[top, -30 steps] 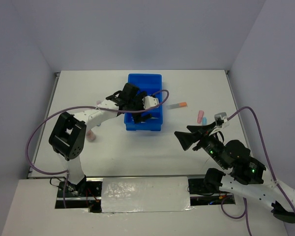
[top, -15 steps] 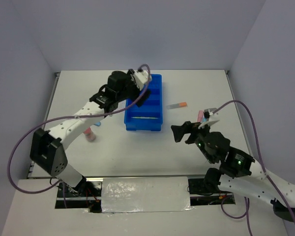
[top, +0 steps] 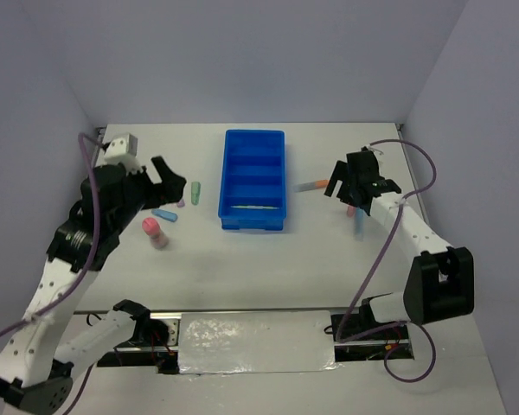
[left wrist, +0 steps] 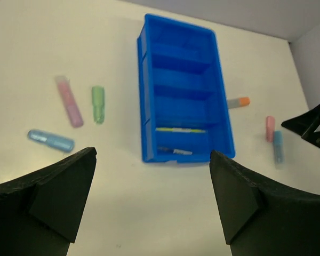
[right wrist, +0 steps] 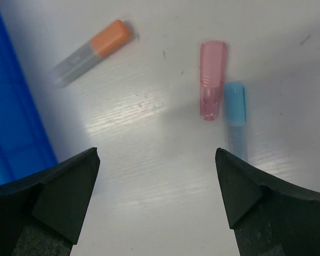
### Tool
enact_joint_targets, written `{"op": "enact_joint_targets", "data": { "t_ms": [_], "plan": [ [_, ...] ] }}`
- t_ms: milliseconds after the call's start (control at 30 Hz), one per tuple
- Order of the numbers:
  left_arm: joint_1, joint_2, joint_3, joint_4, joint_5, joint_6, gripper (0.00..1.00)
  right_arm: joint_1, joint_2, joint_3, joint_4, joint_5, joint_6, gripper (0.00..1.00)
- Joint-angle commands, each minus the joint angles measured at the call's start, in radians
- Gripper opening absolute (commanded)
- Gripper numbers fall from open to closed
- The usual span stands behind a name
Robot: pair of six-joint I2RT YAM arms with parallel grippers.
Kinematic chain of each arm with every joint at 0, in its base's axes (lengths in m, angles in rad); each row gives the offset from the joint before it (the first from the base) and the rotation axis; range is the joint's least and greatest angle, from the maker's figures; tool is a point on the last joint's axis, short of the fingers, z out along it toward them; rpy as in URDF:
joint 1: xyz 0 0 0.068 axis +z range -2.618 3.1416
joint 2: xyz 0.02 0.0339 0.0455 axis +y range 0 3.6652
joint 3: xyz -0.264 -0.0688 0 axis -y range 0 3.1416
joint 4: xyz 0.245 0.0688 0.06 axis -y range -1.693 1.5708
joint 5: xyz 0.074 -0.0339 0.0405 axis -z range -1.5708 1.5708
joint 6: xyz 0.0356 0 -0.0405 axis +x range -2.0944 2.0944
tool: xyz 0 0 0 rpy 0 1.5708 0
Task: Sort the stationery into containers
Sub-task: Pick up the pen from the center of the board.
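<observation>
The blue tray (top: 227,173) lies lengthwise mid-tabletop, nearer the far edge. A yellow stick (left wrist: 180,129) and a grey stick (left wrist: 173,151) lie flat in its nearest compartment. Toward the left edge lie a pink marker (left wrist: 69,101), a green marker (left wrist: 98,104) and a blue marker (left wrist: 50,140). Toward the right edge lie an orange-grey marker (right wrist: 92,52), a second pink marker (right wrist: 212,80) and a second blue marker (right wrist: 235,109).

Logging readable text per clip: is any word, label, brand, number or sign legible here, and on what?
No text can be read in any view.
Orange-grey marker: barrel blurred, any print unreadable.
Thin sticks in the blue tray: too small to tell.
Pink marker, blue marker: no print visible.
</observation>
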Motion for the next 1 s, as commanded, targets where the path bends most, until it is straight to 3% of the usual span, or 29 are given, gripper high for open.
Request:
{"op": "enact_joint_targets", "data": {
  "t_ms": [0,167,400,633,967],
  "plan": [
    [0.001,-0.117,-0.102,-0.099,-0.065,-0.048,0.99,-0.049,0.046,0.008,0.039,-0.092,-0.043,0.96],
    [0.002,-0.136,-0.248,-0.134,-0.149,-0.031,0.99,-0.051,0.140,0.049,0.089,-0.212,-0.034,1.00],
    [0.002,-0.174,-0.311,-0.142,-0.263,-0.019,0.99,-0.049,0.296,0.163,0.041,-0.039,0.188,1.00],
    [0.001,-0.215,-0.331,-0.131,-0.248,-0.020,0.99,-0.049,0.471,0.311,0.023,0.057,0.349,1.00],
    [0.001,-0.202,-0.332,-0.111,-0.165,0.013,0.99,0.000,0.765,0.658,-0.117,0.103,0.343,0.93]
  ]
}}
